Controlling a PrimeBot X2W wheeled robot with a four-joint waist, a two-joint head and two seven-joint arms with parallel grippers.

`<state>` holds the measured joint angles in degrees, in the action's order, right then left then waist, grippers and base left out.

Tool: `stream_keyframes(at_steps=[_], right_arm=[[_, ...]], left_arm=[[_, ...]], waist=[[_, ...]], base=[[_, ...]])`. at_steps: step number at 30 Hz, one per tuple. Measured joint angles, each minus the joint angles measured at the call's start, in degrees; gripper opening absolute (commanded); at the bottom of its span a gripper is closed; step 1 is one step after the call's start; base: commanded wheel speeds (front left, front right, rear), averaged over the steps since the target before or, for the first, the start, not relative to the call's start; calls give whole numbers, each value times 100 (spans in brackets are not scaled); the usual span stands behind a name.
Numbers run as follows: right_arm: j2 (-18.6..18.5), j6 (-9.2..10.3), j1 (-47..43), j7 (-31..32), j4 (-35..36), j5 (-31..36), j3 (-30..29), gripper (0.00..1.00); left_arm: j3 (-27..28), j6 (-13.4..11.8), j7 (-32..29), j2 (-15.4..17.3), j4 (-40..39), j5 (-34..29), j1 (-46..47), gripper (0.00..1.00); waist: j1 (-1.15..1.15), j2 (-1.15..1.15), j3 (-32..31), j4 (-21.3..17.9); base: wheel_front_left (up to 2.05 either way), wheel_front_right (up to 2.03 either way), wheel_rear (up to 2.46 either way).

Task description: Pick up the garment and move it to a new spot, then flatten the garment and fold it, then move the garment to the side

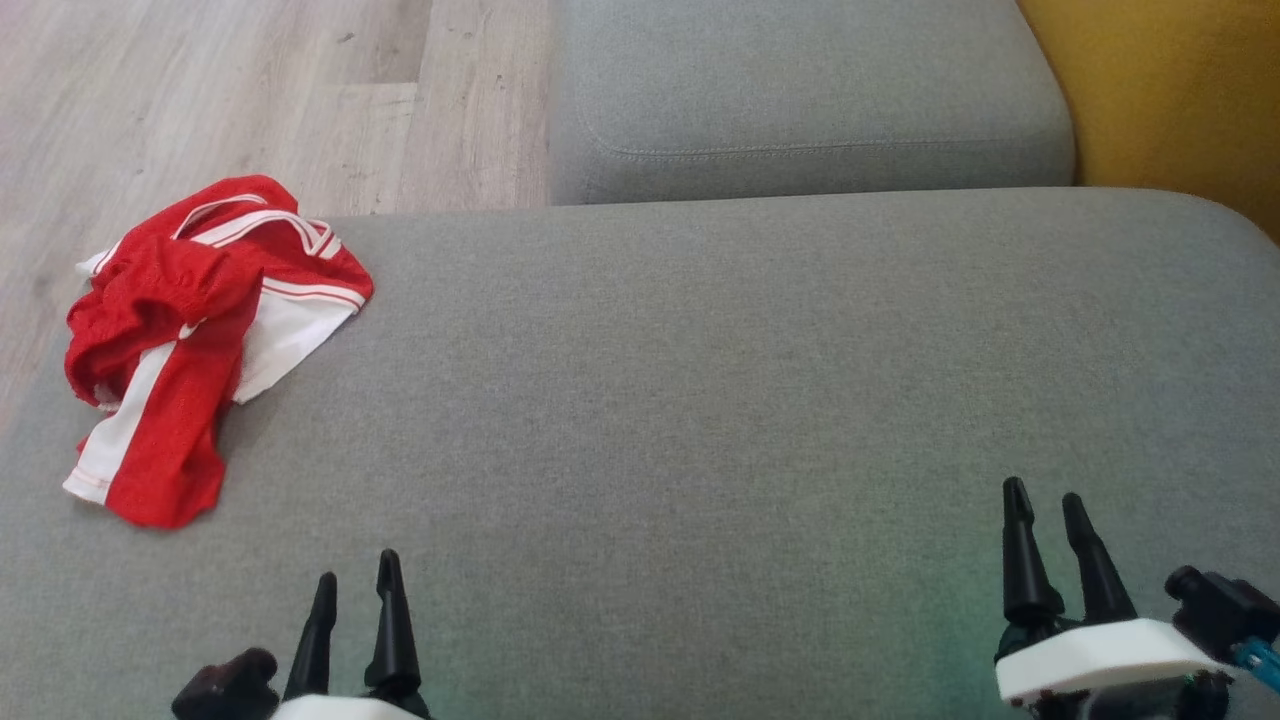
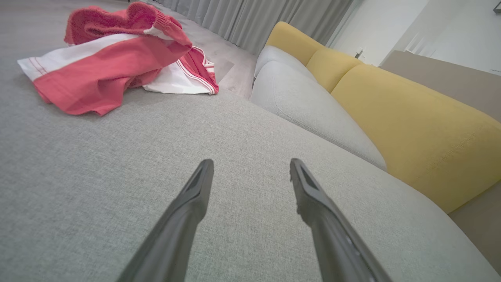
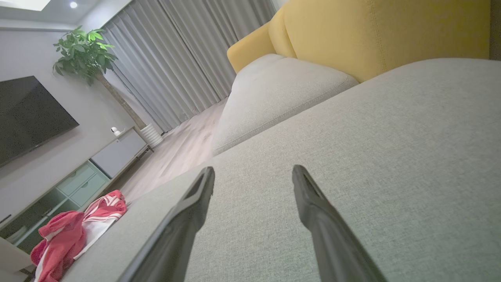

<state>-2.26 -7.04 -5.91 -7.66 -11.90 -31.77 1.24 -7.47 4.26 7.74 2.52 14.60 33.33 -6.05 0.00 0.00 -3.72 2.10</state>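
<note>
The garment (image 1: 190,330) is a crumpled red piece with white panels and stripes, lying at the far left corner of the grey sofa seat (image 1: 700,400). From the left wrist it appears as a heap (image 2: 113,58) up and to the left; from the right wrist it lies far off at the lower left (image 3: 74,231). My left gripper (image 1: 355,575) hovers low at the near left, open and empty, well short of the garment. Over the near right of the seat, my right gripper (image 1: 1045,492) is open and empty too. Both wrist views show spread fingers, the left gripper (image 2: 251,161) and the right gripper (image 3: 253,168), above bare fabric.
A second grey cushion (image 1: 800,100) lies beyond the seat, with a yellow backrest (image 1: 1160,90) at the far right. Wooden floor (image 1: 250,90) runs along the far left past the seat's edge. Across the room stand a TV (image 3: 27,113), a plant (image 3: 84,55) and curtains (image 3: 180,58).
</note>
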Motion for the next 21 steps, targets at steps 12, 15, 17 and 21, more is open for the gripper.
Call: stream_keyframes(at_steps=[12,15,17,21], right_arm=[[-1,0,-60,-200,-123,932,98,100],[-1,0,-61,-254,-143,1227,145,100],[-2,0,-66,-301,-158,1365,169,100],[-2,0,-70,-372,-182,1649,204,100]], left_arm=[[-52,-75,193,3,57,-770,-35,100],[-59,-120,253,4,110,-1016,-43,100],[-59,-131,301,5,131,-1136,-44,100],[-59,-154,371,7,164,-1369,-72,100]], waist=[[0,0,-57,32],[0,0,-71,42],[0,0,-81,47],[0,0,-102,55]], base=[[0,0,0],[0,0,0],[0,0,0],[0,0,0]])
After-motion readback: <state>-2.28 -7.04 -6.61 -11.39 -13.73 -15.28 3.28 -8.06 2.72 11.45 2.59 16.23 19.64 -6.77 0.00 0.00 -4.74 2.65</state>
